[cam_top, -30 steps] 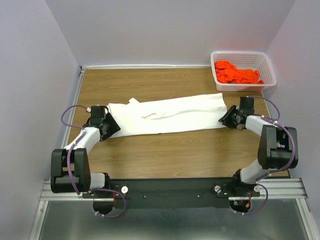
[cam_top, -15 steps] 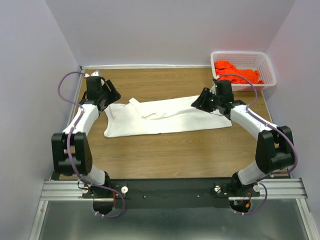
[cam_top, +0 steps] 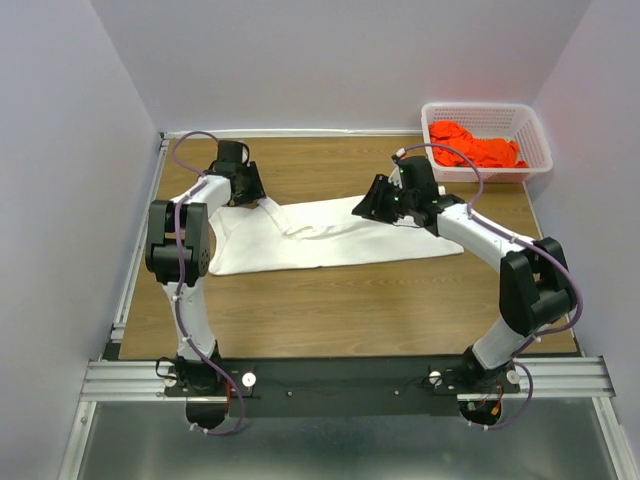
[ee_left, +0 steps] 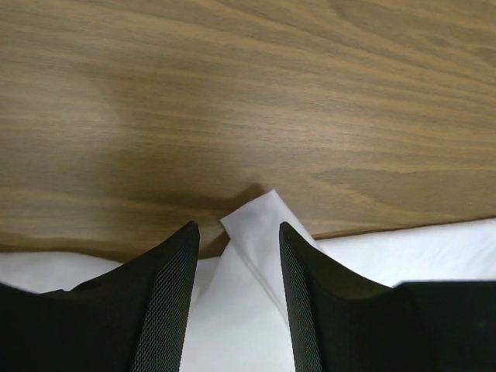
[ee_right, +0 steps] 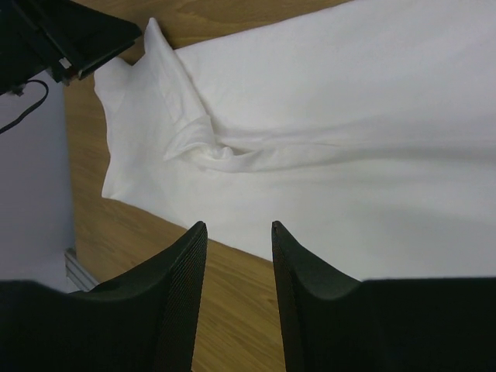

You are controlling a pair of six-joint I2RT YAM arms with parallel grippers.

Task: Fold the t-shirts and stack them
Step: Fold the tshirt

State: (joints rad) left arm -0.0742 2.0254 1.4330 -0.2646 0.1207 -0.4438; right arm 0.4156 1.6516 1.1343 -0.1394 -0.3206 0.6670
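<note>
The white t-shirt [cam_top: 330, 240] lies folded into a long band across the middle of the table. My left gripper [cam_top: 248, 192] is open at the shirt's far left corner. In the left wrist view [ee_left: 239, 232] a pointed white sleeve corner [ee_left: 260, 225] lies between the two spread fingers. My right gripper [cam_top: 378, 202] is open and empty above the shirt's far edge, right of centre. In the right wrist view [ee_right: 239, 229] the shirt [ee_right: 333, 132] spreads below it, with a bunched crease near the sleeve. The orange-red t-shirt [cam_top: 472, 146] lies crumpled in the basket.
The white lattice basket [cam_top: 540, 150] stands at the far right corner of the wooden table [cam_top: 350, 310]. Walls close in the table at the back and both sides. A metal rail runs along the left edge. The left arm shows at the top left of the right wrist view [ee_right: 70, 35].
Both arms have swung from the shirt's left and right ends to its far edge. The left gripper went to the far left sleeve corner; the right moved left over the shirt. The shirt's left end has hardly shifted.
</note>
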